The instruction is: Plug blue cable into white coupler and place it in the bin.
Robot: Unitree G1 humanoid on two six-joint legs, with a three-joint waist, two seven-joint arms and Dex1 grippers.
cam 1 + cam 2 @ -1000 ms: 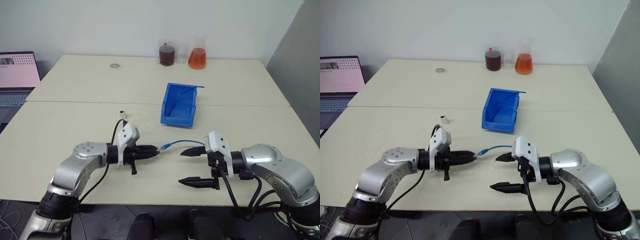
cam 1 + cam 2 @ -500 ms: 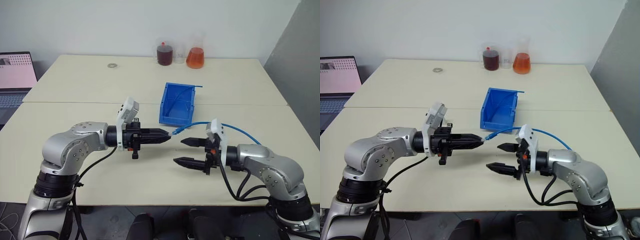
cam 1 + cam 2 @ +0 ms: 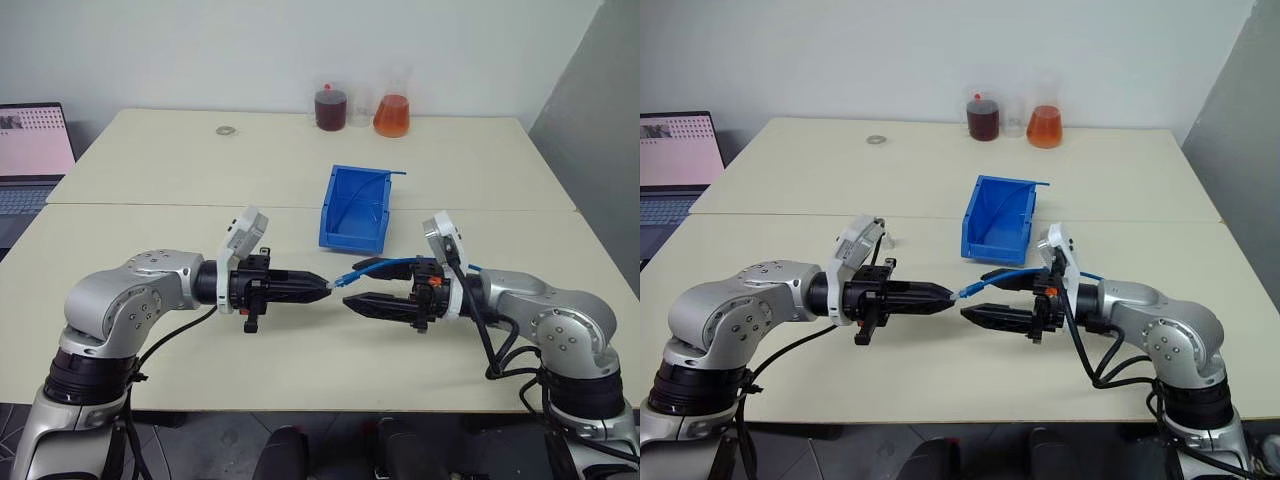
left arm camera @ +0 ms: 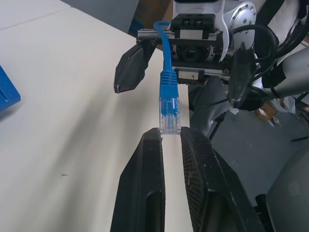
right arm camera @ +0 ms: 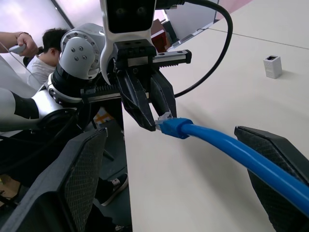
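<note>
Your left gripper is clamped on the clear plug at the end of the blue cable, holding it up off the counter, while your right gripper faces it with its jaws spread wide, the cable running between its fingers without being pinched. From there the cord passes over your right forearm. The white coupler stands by itself on the counter, well apart from both grippers, behind your left arm. The bin sits beyond the two grippers, with only a thin blue strand showing along its inner wall. As I read it, you are on the early step of getting the cable in hand; the plugging itself has not begun. Your next move likely calls for settling which gripper keeps the cable, since your left is pinching the very plug tip that has to enter the coupler. Consider closing your right gripper on the cord just behind the plug, then freeing your left to fetch the coupler and line up its dark opening with the plug.
</note>
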